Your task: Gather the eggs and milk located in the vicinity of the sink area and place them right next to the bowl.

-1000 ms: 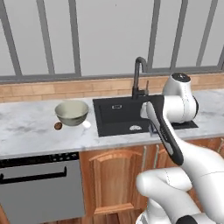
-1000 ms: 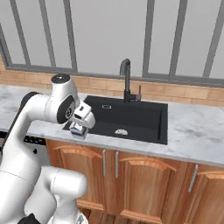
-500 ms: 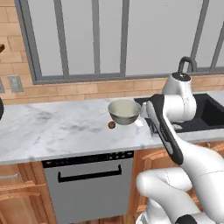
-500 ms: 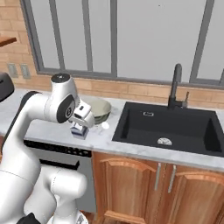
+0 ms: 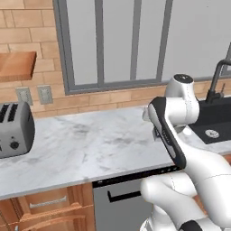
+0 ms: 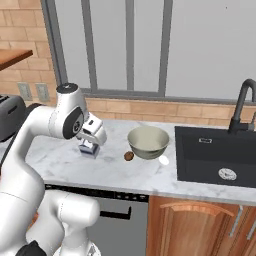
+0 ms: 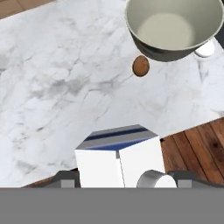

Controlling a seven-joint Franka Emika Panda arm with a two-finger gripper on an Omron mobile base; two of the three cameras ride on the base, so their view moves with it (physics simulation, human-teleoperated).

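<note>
Gripping milk point(image 7: 118, 157), pincer point(image 6: 88, 148), toaster point(image 5: 14, 128) leftward

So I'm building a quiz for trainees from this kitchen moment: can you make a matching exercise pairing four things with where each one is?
Things:
1. small white carton with blue markings
2. small brown oval egg
3. round pale cream-green bowl
4. grey metal toaster

Places:
A. far left of the marble counter
B. in the gripper
C. on the counter just left of the bowl
D. just left of the black rectangular sink

Pairs: 1-B, 2-C, 3-D, 4-A
</note>
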